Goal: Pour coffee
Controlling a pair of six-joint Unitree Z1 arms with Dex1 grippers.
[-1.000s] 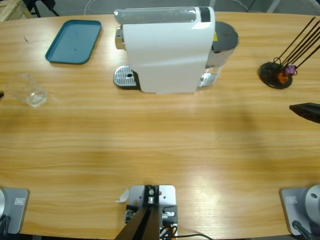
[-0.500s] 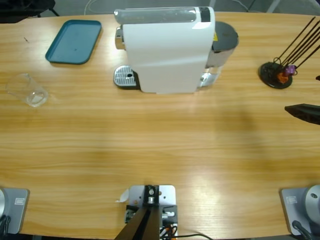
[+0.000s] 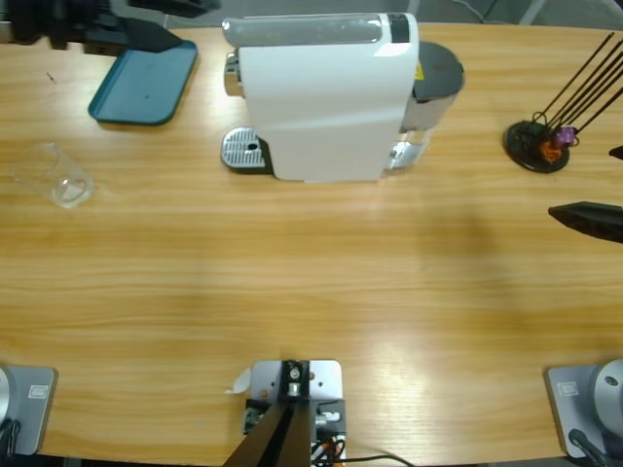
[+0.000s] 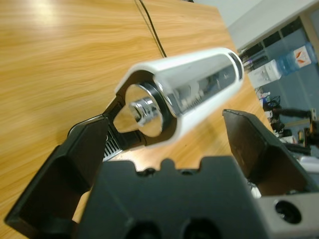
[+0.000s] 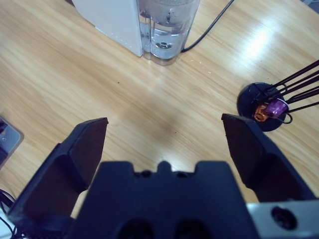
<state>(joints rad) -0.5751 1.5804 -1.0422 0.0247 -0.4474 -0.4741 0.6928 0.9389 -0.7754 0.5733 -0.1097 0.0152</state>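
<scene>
1. While the white coffee machine stood at the bench's far middle, the left pincer hung at the top-left corner of the high view, over the far edge of the teal tray; jaws spread wide, nothing betw. them.
2. Left wrist view looked along that pincer at the machine's front end, w/ its chrome spout and the drip grate below.
3. Right pincer poked in at the right edge, a bit short of the capsule stand; only one dark jaw tip plain in the high view.
4. Right wrist view showed its pincer agape over bare wood, empty; the machine's clear water tank and cable ahead, the black wire stand w/ a purple and an orange capsule off to one side.
5. Clear glass tumbler stood at the bench's left, well apart from both pincers & from the machine. Coffee inside: couldn't make out from above.
</scene>
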